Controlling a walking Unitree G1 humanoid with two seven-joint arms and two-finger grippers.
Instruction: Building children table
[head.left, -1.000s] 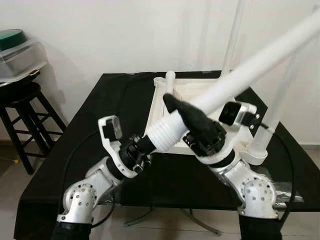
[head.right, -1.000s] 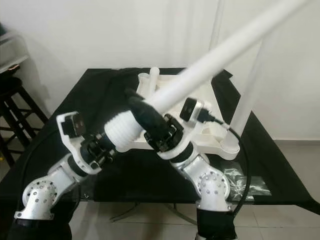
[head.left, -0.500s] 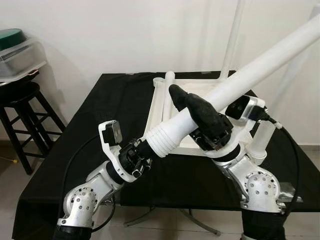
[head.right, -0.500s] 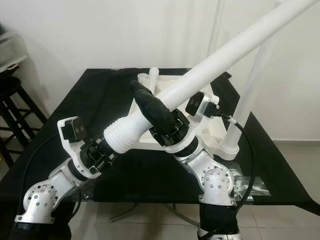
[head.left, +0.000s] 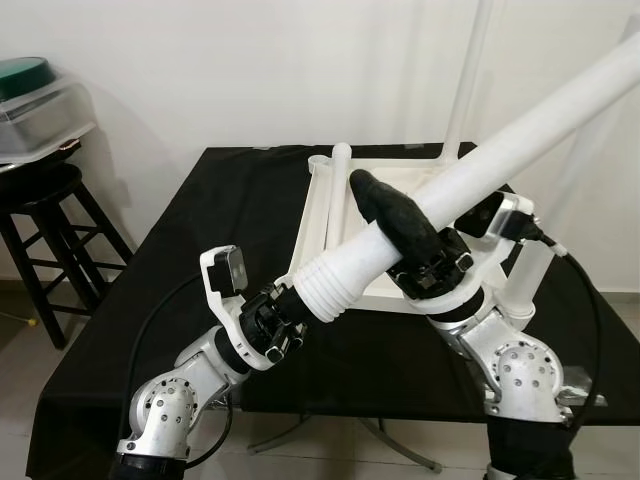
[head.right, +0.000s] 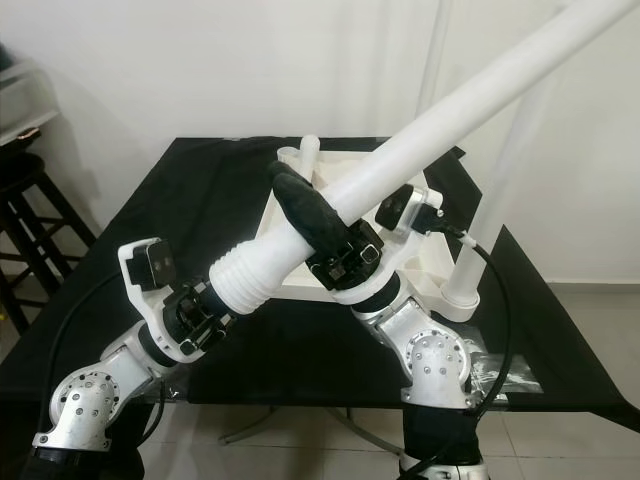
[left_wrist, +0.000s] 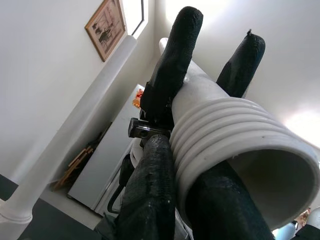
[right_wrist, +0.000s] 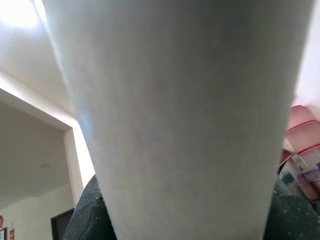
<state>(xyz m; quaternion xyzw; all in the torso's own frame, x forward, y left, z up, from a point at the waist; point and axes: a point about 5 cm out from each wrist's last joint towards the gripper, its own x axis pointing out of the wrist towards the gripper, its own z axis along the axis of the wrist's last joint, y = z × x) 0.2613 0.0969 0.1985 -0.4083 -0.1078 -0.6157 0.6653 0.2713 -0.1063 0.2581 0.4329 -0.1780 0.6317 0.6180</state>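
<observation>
A long white table leg (head.left: 470, 180) is held aloft at a slant above the black table (head.left: 200, 220), its ribbed, threaded end (head.left: 330, 283) low and toward the robot, its smooth shaft rising up and away to the robot's right, out past the frame edge. The left gripper (head.left: 283, 318) is closed on the ribbed end: in the left wrist view one of its two black fingers (left_wrist: 155, 200) is inside and the other outside the hollow ribbed collar (left_wrist: 235, 145), whose open mouth faces the camera. The right gripper (head.left: 405, 225) clasps the shaft further up, one long black finger (head.right: 310, 212) lying over the top of the tube; in the right wrist view the white shaft (right_wrist: 185, 120) fills the space between dark finger surfaces (right_wrist: 85, 220) on both sides, so the grip is tight on the leg. Behind the held leg, on the black table, rests the white tabletop (head.left: 345, 190), lying upside down, with a leg lying along its left side and other legs standing upright from its corners, a tall leg (head.left: 468, 70) at the back and another leg (head.right: 490, 190) at the right side. To the robot's left stands a dark stool (head.left: 45, 215) carrying a clear plastic container (head.left: 40, 115) with a green lid (head.left: 22, 72). A white wall (head.left: 250, 60) closes the scene behind.
</observation>
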